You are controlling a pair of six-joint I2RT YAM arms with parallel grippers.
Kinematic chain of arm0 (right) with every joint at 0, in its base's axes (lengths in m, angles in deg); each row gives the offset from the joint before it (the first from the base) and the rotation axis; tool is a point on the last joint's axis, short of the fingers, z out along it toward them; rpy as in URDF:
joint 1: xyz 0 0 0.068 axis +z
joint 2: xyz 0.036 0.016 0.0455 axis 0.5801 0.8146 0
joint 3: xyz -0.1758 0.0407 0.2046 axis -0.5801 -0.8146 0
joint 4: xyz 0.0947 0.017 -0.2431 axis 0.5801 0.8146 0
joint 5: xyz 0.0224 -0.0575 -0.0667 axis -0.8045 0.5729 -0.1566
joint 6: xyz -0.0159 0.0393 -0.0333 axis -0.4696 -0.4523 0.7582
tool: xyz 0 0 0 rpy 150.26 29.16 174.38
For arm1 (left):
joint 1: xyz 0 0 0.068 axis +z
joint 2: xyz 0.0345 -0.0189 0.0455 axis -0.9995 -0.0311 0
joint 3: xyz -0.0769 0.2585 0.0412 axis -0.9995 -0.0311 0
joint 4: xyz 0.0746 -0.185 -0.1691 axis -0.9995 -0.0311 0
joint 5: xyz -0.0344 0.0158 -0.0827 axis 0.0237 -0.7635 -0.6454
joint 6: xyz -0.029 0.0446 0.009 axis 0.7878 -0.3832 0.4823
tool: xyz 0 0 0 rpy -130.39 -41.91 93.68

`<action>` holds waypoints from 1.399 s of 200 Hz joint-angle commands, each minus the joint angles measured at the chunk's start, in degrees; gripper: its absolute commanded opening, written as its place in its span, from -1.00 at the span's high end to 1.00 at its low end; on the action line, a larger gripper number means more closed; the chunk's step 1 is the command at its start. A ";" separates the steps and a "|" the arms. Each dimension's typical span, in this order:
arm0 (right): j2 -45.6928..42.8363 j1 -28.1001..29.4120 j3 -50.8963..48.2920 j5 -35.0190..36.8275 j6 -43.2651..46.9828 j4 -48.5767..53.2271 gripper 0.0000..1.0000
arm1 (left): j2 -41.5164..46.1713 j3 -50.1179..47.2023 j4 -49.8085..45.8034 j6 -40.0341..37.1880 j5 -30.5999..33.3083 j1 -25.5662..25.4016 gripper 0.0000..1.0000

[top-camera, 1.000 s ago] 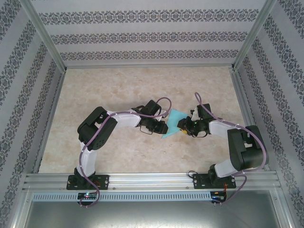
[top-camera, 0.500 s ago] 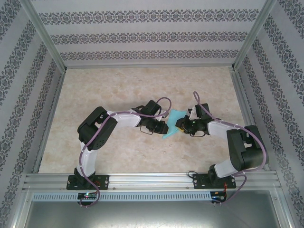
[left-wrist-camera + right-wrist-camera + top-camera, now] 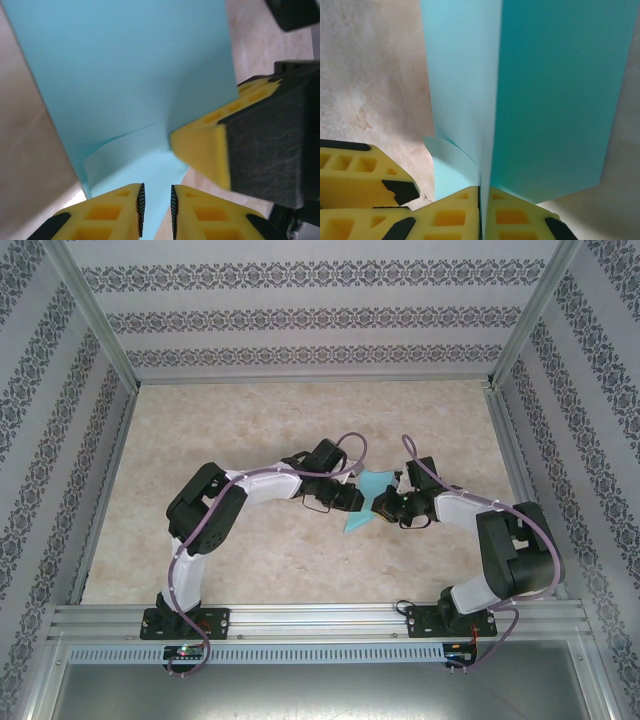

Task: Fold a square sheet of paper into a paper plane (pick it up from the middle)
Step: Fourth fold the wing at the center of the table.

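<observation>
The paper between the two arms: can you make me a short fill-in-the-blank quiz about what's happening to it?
1. The sheet of paper is plain light ___.
2. The right gripper is ___ on the paper's edge.
3. The left gripper has ___ fingers with black pads.
4. The paper runs into the narrow ___ between the left gripper's fingers.

Missing words: blue; shut; yellow; gap.
</observation>
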 commanded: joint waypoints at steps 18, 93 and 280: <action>1.46 0.28 1.47 0.56 1.82 1.54 0.86 | -3.69 4.42 -6.21 -3.80 1.68 -0.22 0.51; 0.45 0.57 1.66 -0.94 0.81 0.62 0.74 | -6.23 4.12 -6.86 -5.17 2.21 0.14 0.54; 1.67 2.01 1.73 -4.66 -4.17 -4.83 0.80 | -5.44 1.76 -4.94 -4.94 0.92 0.49 0.57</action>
